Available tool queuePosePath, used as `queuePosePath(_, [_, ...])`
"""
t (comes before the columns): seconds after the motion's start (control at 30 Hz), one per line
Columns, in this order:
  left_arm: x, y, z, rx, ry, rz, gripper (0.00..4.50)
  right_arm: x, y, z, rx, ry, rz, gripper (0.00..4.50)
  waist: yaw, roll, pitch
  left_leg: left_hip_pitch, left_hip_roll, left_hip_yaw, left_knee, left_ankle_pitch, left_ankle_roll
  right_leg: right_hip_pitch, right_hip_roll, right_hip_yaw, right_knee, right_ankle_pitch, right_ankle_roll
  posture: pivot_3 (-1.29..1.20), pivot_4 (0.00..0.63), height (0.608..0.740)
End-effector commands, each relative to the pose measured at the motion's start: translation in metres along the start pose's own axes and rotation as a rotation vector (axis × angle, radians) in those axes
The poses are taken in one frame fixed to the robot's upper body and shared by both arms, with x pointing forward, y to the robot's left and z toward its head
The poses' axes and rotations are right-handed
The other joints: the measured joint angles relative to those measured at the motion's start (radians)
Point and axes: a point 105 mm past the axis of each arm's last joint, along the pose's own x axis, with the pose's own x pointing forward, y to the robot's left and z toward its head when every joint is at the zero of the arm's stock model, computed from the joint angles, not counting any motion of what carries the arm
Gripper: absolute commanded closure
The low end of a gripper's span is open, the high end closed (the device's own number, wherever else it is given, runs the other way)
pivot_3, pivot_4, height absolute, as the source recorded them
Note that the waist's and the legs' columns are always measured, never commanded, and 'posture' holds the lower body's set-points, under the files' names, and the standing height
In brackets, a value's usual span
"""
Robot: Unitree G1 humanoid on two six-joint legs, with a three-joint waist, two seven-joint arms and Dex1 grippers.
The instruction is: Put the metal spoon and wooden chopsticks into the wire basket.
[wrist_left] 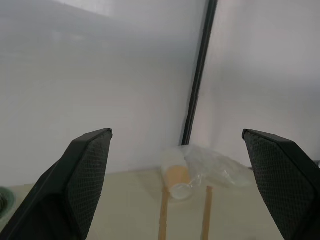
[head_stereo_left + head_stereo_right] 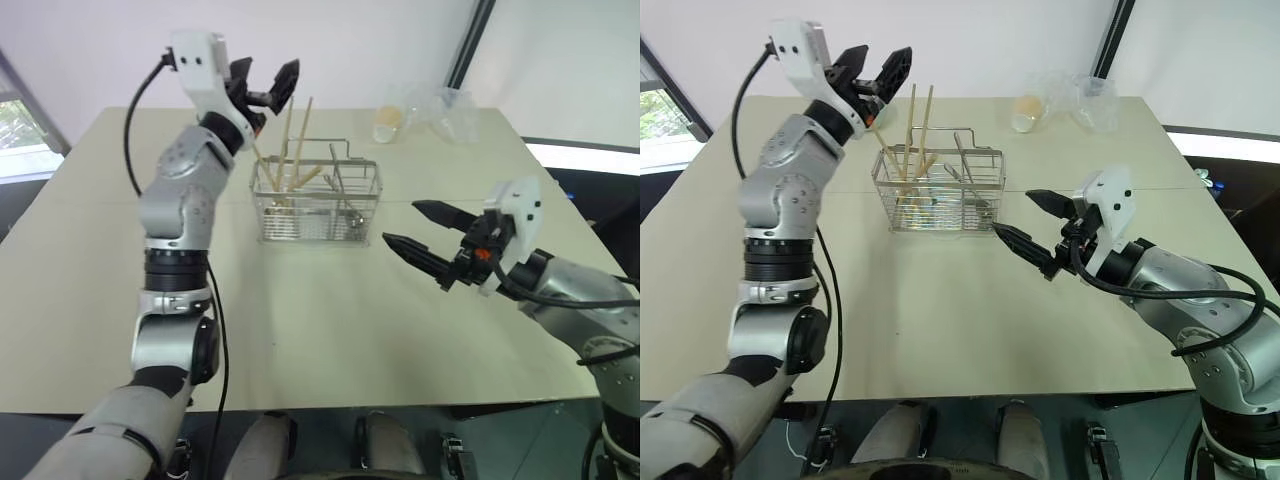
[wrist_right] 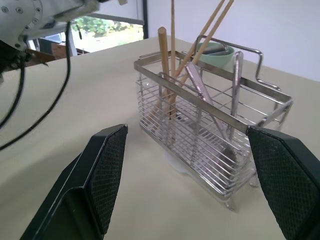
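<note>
The wire basket (image 2: 316, 205) stands on the table a little behind its middle. The wooden chopsticks (image 2: 297, 135) stand or lean in its left compartment, their tops sticking out above the rim. The metal spoon (image 3: 206, 100) leans inside the right compartment. My left gripper (image 2: 265, 78) hangs open just above and left of the chopstick tops, holding nothing; in the left wrist view both chopstick tips (image 1: 164, 215) show between its fingers. My right gripper (image 2: 400, 222) hovers open right of the basket, pointing at it, apart from it.
A plastic cup (image 2: 388, 122) and crumpled clear plastic (image 2: 445, 110) lie at the table's far right. A small green bowl (image 3: 215, 50) sits just behind the basket. The beige table (image 2: 330, 320) stretches bare in front of the basket.
</note>
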Motion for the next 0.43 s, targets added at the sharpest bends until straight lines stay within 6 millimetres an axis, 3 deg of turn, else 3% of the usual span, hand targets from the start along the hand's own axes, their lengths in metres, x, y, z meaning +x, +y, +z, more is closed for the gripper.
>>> queuePosePath(0.03, [-0.029,0.014,0.024,0.205,0.048,-0.116,0.09,-0.007,-0.016,0.009,-0.081,-0.002,-0.028,0.58,-0.019,0.002,0.0,0.0,0.0,0.0,-0.001,0.0,0.0,0.0,0.0,0.0,0.0,0.0,0.0,0.0,0.15,0.643])
queuePosePath(0.27, [-0.106,0.049,0.02,0.461,0.386,-0.294,0.09,-0.017,-0.046,0.001,-0.131,0.07,-0.028,0.58,-0.018,0.003,0.001,0.001,0.0,0.0,-0.001,0.0,0.001,0.001,-0.001,0.0,-0.001,0.0,-0.001,0.0,0.15,0.643])
queuePosePath(0.43, [-0.126,0.052,0.018,0.483,0.454,-0.314,0.09,-0.011,-0.051,-0.002,-0.131,0.072,0.003,0.58,-0.011,0.005,0.002,0.002,0.0,-0.001,0.0,0.0,0.001,0.001,-0.001,-0.001,-0.002,-0.002,-0.004,0.0,0.15,0.643])
